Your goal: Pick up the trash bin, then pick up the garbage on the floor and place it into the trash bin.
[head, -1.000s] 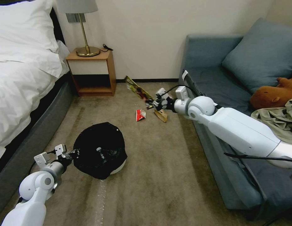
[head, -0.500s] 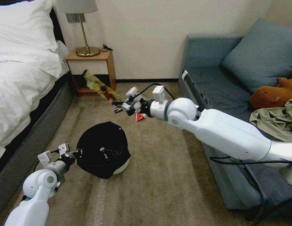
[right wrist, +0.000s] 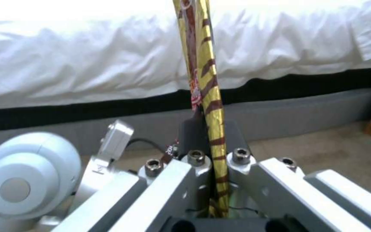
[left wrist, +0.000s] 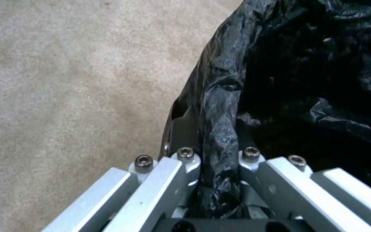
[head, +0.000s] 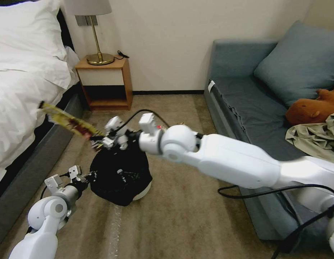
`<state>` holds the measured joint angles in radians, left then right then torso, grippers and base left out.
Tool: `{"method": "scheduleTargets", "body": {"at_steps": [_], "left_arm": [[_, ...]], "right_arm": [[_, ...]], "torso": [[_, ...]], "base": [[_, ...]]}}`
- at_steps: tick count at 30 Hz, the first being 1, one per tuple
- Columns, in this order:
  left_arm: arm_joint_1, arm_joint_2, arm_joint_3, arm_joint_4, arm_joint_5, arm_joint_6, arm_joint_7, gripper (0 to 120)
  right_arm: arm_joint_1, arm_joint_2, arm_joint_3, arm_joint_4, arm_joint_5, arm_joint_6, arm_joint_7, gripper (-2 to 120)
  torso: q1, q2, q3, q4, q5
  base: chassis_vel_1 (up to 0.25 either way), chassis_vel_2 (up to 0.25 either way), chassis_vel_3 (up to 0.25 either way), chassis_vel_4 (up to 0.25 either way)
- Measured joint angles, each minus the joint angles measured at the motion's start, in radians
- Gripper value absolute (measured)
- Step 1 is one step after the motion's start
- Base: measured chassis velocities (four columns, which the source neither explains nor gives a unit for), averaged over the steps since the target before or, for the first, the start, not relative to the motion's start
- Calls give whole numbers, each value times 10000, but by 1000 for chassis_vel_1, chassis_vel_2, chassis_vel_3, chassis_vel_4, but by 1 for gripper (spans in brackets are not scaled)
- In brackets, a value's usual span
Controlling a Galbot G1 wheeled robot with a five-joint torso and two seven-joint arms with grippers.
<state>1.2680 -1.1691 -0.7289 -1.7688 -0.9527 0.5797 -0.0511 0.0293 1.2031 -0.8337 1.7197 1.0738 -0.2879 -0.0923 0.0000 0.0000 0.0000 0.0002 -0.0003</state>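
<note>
Bin first, nearest you: the trash bin [head: 120, 178] hangs tipped above the carpet, its glossy black liner bunched over the white rim, and your left gripper [head: 88, 176] has its jaws clenched on a fold of that liner at the bin's near-left edge. Just beyond, your right gripper [head: 99, 141] hangs right above the bin's far rim, jaws clamped on one end of the gold-yellow snack wrapper [head: 66, 120]. The wrapper is long, flat and stiff, striped brown. Its long axis runs away from the jaws, up and left toward the bed [head: 19, 93], so most of it overhangs carpet, not the bin mouth. I judge you need it tipped downward before release.
</note>
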Motion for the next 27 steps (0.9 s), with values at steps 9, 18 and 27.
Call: {"method": "scheduleTargets", "body": {"at_steps": [9,18,27], "left_arm": [[167,42,-216,-454,-499,189,-157,4],[238,38,-191,-711,-804,304,-199,4],[200,118,-318,-794,-1213,356,-295,4]], "right_arm": [[-417,179,-474,-656,-567,234,-107,0],[-651,199,-620,-1519,-942,556,-446,0],[-765,81,-812,-1917,-1191,687,-685,28]], "torso": [[0,-1,0,-2,3],[0,0,0,-2,3],[0,0,0,-2,3]], "base": [[0,0,0,0],[0,0,0,0],[0,0,0,0]]}}
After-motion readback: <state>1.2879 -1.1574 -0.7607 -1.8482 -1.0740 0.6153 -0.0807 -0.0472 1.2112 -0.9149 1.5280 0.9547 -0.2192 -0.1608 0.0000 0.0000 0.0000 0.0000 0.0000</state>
